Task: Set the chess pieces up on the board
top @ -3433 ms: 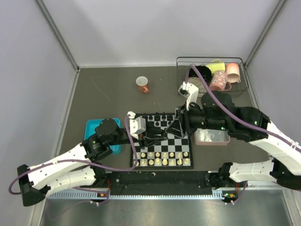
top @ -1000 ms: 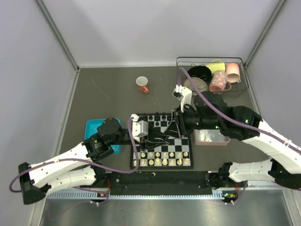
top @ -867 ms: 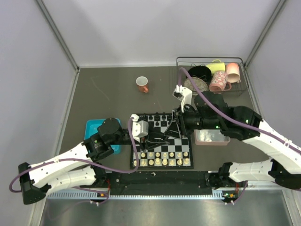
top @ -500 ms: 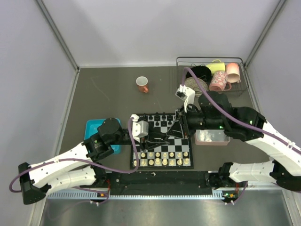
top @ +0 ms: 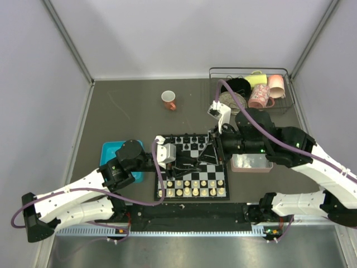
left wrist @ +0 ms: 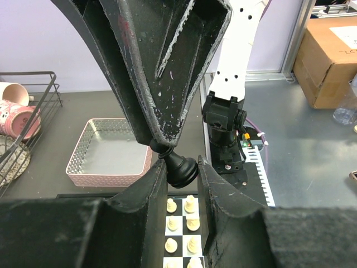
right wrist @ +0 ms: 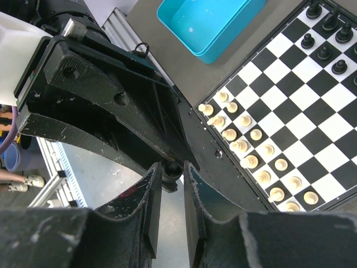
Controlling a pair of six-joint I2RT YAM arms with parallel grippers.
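Teal tray [top: 110,151] sits toward the left edge of the counter [top: 128,111], and from beside it the left arm reaches over the board [top: 215,171], which lies by the counter's near edge. The left fingers [left wrist: 152,195] are closed around the wide base of one black piece [left wrist: 179,169], held tilted in the air above the board. Cream-white pieces [top: 192,188] fill the two rows at the board's near edge, and other black chess pieces [top: 187,141] stand along its far edge. Coming from the right, the right fingers [right wrist: 148,195] are closed on the same piece's narrow head, so both arms grip it at once, tip to tip. Further right, the pink tray [top: 251,168] lies just beside the board. This looks like a handover caught midway, with the piece not yet on its square. The danger lies in timing: if either arm pulls away before the other lets go, the small glossy piece could twist out of the thin pinch, drop onto the board and knock over the rows already standing. The fingertips are also crowded close enough to bump each other.
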